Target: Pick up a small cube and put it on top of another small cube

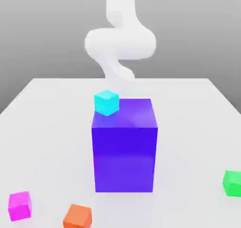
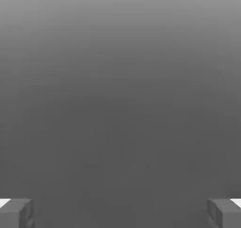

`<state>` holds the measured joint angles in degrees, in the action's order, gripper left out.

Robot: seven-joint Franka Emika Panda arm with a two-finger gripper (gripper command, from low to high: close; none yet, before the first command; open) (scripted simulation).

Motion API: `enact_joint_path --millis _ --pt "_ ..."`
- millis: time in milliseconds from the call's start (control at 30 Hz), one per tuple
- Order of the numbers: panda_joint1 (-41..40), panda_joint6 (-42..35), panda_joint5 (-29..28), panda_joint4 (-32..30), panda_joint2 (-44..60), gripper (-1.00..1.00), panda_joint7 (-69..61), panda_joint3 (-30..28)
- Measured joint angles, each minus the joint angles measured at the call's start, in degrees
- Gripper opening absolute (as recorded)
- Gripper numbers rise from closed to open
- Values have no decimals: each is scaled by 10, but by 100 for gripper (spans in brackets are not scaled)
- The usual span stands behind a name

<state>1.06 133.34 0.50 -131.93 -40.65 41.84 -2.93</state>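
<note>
A white tabletop (image 1: 52, 109) carries everything here, running back to a far edge under a plain grey backdrop. In front of that far edge the white arm (image 1: 120, 43) rises and coils near the middle, blurred and pale. The largest thing on the table is a tall blue-violet block (image 1: 124, 151), standing upright near the centre with its top face showing. A cyan cube (image 1: 106, 102) appears at the block's top corner on the exterior view's left; it rests on the block. Along the near edge lie three smaller cubes, all well apart from the block. The green cube (image 1: 232, 183) sits by the edge on the exterior view's right. The orange cube (image 1: 77, 216) sits at the near edge, left of the block's front face, partly cut by the picture's border. The small cube (image 1: 20, 206), bright magenta-pink, lies flat on the table near the near corner on the exterior view's left, just beside the orange one but not touching it. In the hand view the gripper (image 2: 120, 213) shows two grey fingertips (image 2: 16, 213) spread wide apart, with nothing between them but grey background.
</note>
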Motion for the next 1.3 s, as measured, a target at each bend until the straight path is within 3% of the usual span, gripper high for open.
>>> enact_joint_path --millis 367,633,967,1100,1133,1300 --pt "32 70 55 -7 229 0 -202 -129" --pt "12 117 126 -11 398 0 -368 -187" --pt "-71 184 162 -17 600 0 -537 -187" --pt "-111 239 204 0 683 0 -580 -145" --pt "-121 251 213 4 699 -100 -587 -133" --pt "-121 250 213 4 699 -100 -587 -133"
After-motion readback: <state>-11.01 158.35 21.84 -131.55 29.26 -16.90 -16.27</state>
